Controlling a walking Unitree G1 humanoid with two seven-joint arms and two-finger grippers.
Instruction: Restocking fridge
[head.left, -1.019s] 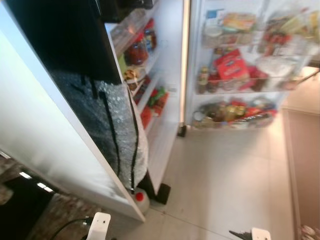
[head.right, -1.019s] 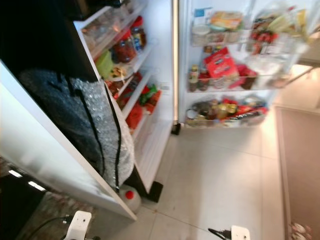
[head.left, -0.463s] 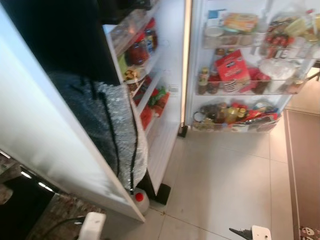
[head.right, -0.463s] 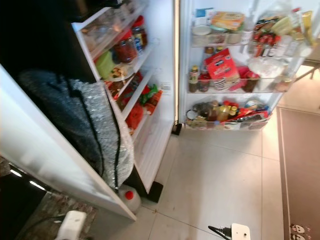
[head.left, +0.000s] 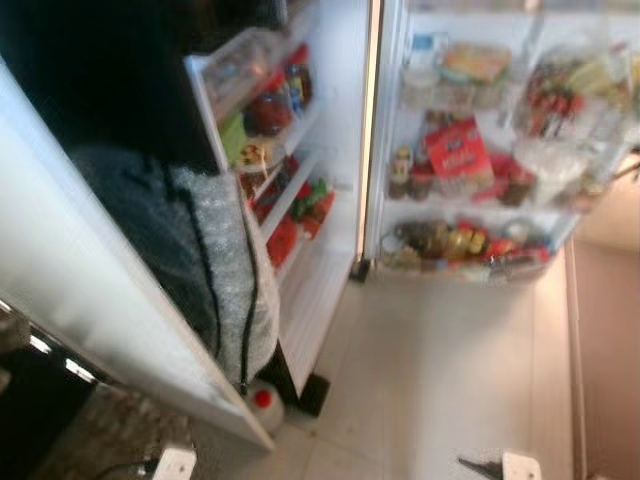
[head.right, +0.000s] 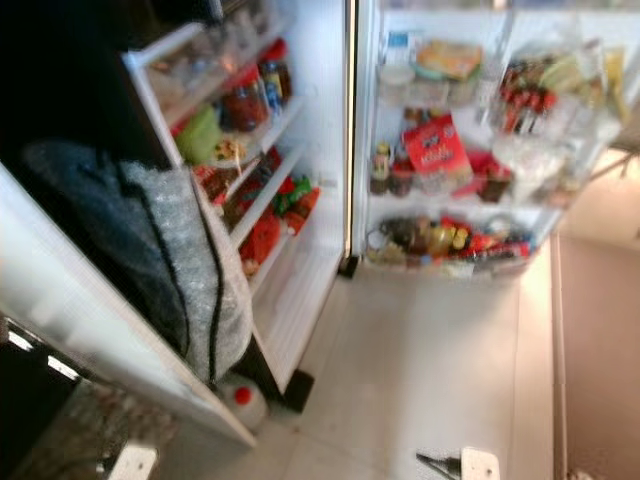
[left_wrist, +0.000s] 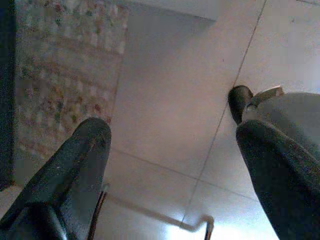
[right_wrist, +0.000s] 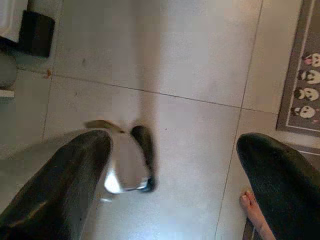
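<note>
I see the open white fridge (head.left: 330, 150) ahead, its door shelves crowded; the left gripper (left_wrist: 170, 165) and right gripper (right_wrist: 170, 170) hang spread and empty over the pale tiled floor (head.left: 450, 380). I judge I should approach squarely, clear of the silver quilted bag (head.left: 215, 260) beside the fridge.

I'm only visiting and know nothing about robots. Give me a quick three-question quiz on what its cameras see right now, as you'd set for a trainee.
1. True or false: the white fridge door stands open, its shelves stocked.
2. What lies on the pale tiled floor at the foot of the silver-and-black quilted bag?
A. a white jug with a red cap
B. a green apple
C. a folded newspaper
3. Fill in: both the left claw and the right claw hang low over the floor with fingers ____.

Key: 1 true. 2 A, the white jug with a red cap. 3 open.
</note>
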